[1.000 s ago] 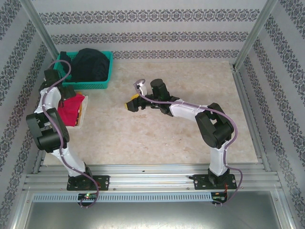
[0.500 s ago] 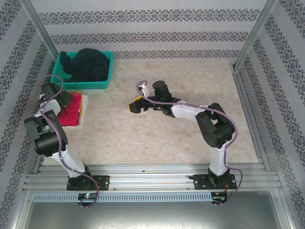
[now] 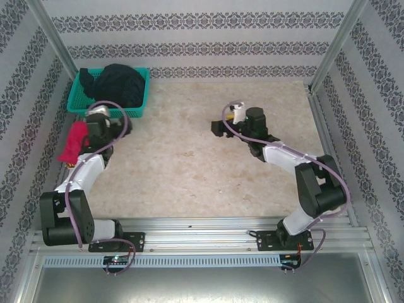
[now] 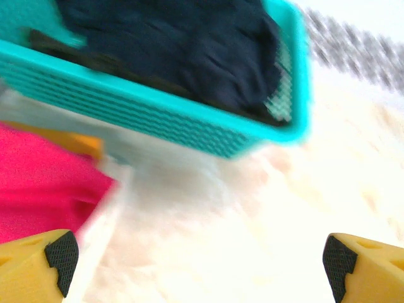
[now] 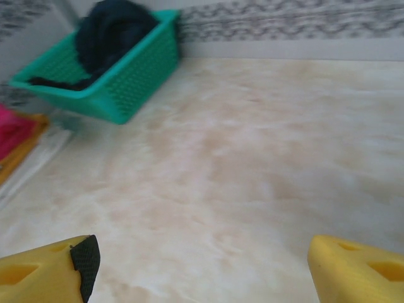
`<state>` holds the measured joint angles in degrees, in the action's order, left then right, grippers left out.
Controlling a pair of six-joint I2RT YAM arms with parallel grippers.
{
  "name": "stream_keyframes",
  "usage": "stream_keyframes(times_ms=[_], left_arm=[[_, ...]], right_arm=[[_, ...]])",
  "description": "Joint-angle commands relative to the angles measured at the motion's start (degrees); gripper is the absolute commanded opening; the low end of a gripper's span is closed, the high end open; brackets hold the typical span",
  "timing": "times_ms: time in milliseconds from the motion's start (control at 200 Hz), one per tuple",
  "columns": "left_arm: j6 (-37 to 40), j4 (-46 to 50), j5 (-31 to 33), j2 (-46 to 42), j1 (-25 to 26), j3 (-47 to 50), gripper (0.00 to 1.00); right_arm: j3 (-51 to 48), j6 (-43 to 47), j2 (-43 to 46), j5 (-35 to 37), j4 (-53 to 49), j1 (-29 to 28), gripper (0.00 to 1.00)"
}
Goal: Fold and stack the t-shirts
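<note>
Dark navy t-shirts [image 3: 117,85] lie heaped in the teal basket [image 3: 136,110] at the back left; the left wrist view has the same heap [image 4: 170,44] close ahead. A red t-shirt [image 3: 74,142] lies left of the left arm, over a mustard-yellow t-shirt [image 4: 74,141] whose edge peeks out. My left gripper [image 3: 100,121] is just in front of the basket, and its fingers [image 4: 199,259] stand open over bare table. My right gripper [image 3: 216,128] hovers near the table's middle, open [image 5: 201,262], holding nothing.
The table [image 3: 208,177] is pale marbled stone. Patterned walls and metal frame posts [image 3: 331,44] close it in on three sides. The basket [image 5: 120,82] and the red t-shirt [image 5: 12,136] sit far to the left in the right wrist view.
The left arm has swung off the red stack toward the basket's front. The right gripper has moved right and back from the table's middle. Both stay open.
</note>
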<state>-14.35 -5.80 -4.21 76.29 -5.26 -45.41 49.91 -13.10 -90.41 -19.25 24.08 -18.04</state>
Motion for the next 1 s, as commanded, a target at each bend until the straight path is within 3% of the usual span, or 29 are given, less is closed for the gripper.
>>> stream_keyframes(times_ms=[0, 230, 380, 460, 540, 654, 749, 829, 994], left_arm=[[11.16, -2.48, -2.21, 0.79, 3.6, 2.25, 1.0], [13.36, -8.1, 1.12, 0.97, 3.96, 10.84, 1.0], [13.97, -21.35, 4.62, 3.94, 3.77, 17.56, 1.0], [14.42, -22.95, 3.16, 4.68, 3.59, 17.28, 1.0], [14.49, -28.42, 3.31, 6.4, 3.22, 17.78, 1.0], [11.86, -29.22, -0.36, 7.93, 1.67, 16.85, 1.0], [12.16, -41.69, -1.08, 11.14, 1.95, 21.81, 1.0], [12.62, -53.09, -0.33, 15.43, 2.63, 25.11, 1.0], [12.35, -48.89, 3.9, 14.1, 3.65, 24.1, 1.0]], right_arm=[[-4.7, 2.93, 5.52, 8.96, 0.88, 4.7, 0.87], [-14.05, 11.79, 15.44, 21.95, -0.83, 11.89, 0.9], [-19.02, 13.26, 14.03, 25.89, 4.35, 14.18, 0.91], [-20.17, 12.59, 11.52, 26.54, 7.07, 14.78, 0.92], [-22.99, 12.52, 9.34, 26.63, 13.68, 14.88, 0.92], [-28.57, 10.51, 6.16, 26.67, 26.53, 16.13, 0.94], [-32.72, 9.45, 2.98, 27.82, 36.68, 16.7, 0.98], [-31.99, 9.09, 4.47, 27.7, 32.68, 17.15, 0.98], [-30.57, 9.32, 4.0, 29.11, 29.39, 16.51, 0.98]])
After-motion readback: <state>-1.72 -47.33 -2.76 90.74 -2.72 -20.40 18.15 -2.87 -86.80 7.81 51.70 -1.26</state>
